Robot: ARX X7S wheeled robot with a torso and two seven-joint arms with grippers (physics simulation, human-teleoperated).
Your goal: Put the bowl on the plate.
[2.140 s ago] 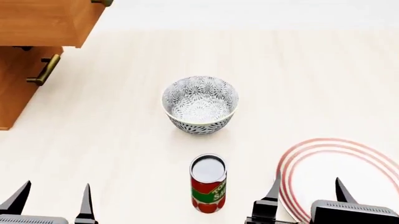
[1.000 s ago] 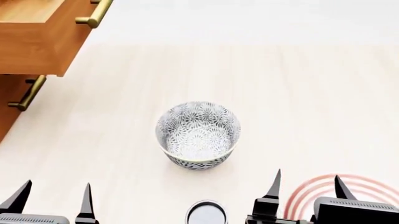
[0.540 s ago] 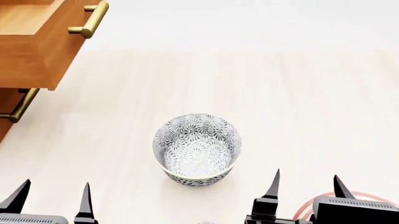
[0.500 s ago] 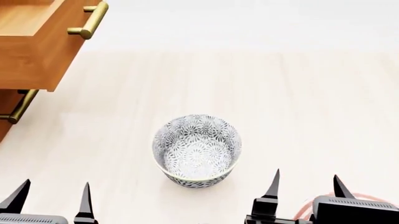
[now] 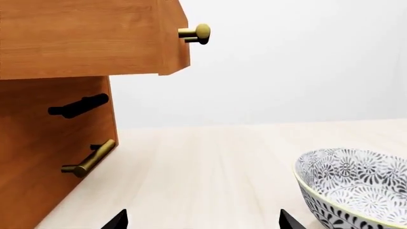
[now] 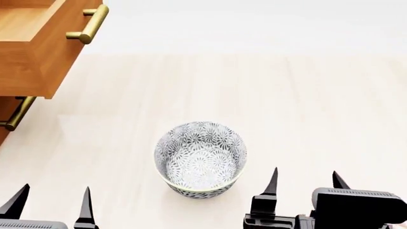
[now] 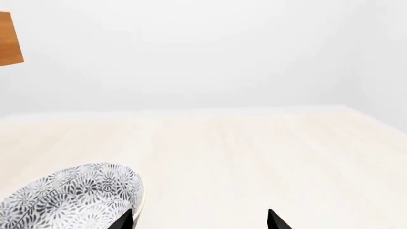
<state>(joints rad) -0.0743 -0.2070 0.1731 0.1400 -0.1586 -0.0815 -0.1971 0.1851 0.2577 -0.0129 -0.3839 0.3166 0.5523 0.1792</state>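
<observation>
Pale wood tabletop (image 6: 305,95), bowl (image 6: 200,158) standing upright on it, empty, near the robot and roughly midway between the two arms. Nothing grips it. Left gripper (image 6: 52,202) low at the near edge of the head view, fingers spread, empty, apart from the bowl on its left side. Right gripper (image 6: 305,183) on the bowl's other side, fingers also spread and empty, inner fingertip near the bowl's wall but not touching it as far as the head view shows. Right wrist view puts the bowl just beside that gripper's inner finger, not between the tips. Plate only just visible in the head view, a sliver at the bottom right corner behind the right gripper. Wooden cabinet (image 6: 28,52) with an open drawer and brass handles stands at the far left, well apart from the bowl. Judgement: task barely begun — no grasp made, bowl not lifted, transfer and placement all left. Right arm looks the better placed for the pick-up.
</observation>
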